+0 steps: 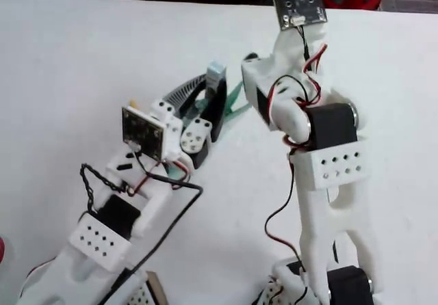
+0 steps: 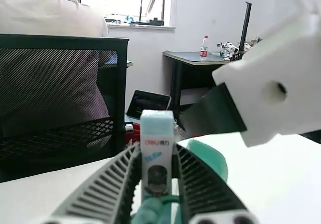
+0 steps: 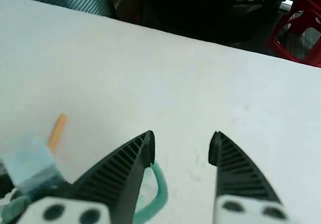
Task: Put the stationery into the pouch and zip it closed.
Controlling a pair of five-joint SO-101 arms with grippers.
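My left gripper (image 2: 157, 152) is shut on a small light-blue and white eraser (image 2: 157, 133), which stands upright between its ribbed fingers. In the high view this gripper (image 1: 209, 87) holds the eraser (image 1: 216, 70) just above the green pouch (image 1: 236, 104). The pouch (image 2: 208, 156) lies under the left gripper and is mostly hidden by the arms. My right gripper (image 3: 182, 138) hangs open over the white table with nothing between its fingers, and a green loop of the pouch (image 3: 158, 184) lies under one finger. An orange pencil (image 3: 56, 131) rests on the table beyond the eraser (image 3: 30, 164).
The right arm (image 1: 287, 100) stands close beside the left gripper, and its white body (image 2: 273, 93) looms right next to the eraser. The white table (image 1: 82, 59) stretches away to the left and back. A black mesh chair (image 2: 55, 98) stands beyond the table edge.
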